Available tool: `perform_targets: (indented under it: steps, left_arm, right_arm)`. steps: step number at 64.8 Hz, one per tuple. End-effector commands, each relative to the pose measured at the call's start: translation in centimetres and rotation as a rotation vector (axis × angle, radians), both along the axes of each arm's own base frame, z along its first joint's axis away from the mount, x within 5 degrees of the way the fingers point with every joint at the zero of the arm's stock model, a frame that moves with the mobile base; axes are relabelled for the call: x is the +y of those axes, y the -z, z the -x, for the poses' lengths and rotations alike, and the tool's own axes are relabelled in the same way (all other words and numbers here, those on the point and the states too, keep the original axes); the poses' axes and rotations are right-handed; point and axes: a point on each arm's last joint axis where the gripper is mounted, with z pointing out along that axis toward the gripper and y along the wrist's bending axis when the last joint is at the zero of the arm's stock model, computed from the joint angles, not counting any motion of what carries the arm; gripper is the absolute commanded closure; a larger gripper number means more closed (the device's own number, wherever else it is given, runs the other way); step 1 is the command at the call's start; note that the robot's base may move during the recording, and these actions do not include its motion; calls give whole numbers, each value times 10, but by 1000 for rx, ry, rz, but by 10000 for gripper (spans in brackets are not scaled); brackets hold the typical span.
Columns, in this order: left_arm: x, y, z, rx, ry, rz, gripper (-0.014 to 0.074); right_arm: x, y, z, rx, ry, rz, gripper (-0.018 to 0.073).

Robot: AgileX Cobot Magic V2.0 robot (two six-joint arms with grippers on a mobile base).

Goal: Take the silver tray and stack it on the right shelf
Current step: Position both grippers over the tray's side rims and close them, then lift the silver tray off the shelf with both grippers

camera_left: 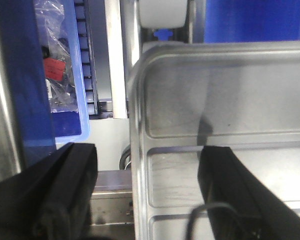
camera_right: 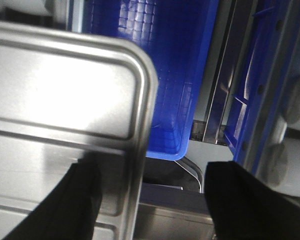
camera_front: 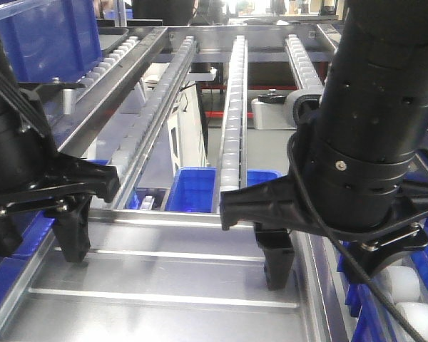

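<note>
Right, silver tray (camera_front: 164,285) lies nearest, low under both arms. Left gripper (camera_left: 145,195) and right gripper (camera_right: 150,200) each straddle a side rim, jaws apart, nothing clamped yet. Uneven closing could tip it; beyond, rollers of the right shelf (camera_front: 232,114) could snag its far edge.

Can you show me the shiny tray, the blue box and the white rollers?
silver tray (camera_front: 164,279): front view, its ridged floor.
blue box (camera_front: 194,188): front view, its inside wall.
white rollers (camera_front: 232,121): front view, middle of centre track.
</note>
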Motion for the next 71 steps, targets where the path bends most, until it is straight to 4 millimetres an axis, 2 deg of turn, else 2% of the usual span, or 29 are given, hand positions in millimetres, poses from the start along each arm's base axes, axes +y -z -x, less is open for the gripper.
perform_targets:
  steps: [1, 31, 35, 39, 51, 54, 58, 71]
  left_arm:
    - [-4, -15, -2, -65, 4, 46, 260]
    - [-5, -4, -4, -34, 0, 26, 265]
    - [-5, -4, -4, -31, 0, 24, 290]
    - [-5, -4, -4, -31, 0, 24, 343]
    - [-5, -4, -4, -33, 2, 21, 622]
    - [-5, -4, -4, -33, 2, 21, 710]
    - [-5, -4, -4, -34, 1, 21, 681]
    - [-3, -8, -4, -38, -14, 12, 694]
  right_arm:
    - [5, -17, -4, -69, -19, -56, 20]
    - [7, -4, -6, -36, -19, -24, 29]
    - [6, -4, -6, -37, -19, -25, 76]
    - [6, -4, -6, -37, -19, -25, 160]
    - [6, -4, -6, -30, -16, -15, 526]
    - [5, -4, -5, -29, -16, -14, 501]
    - [5, -4, -5, -26, -15, -11, 495]
    - [4, -5, -5, -21, -11, -1, 504]
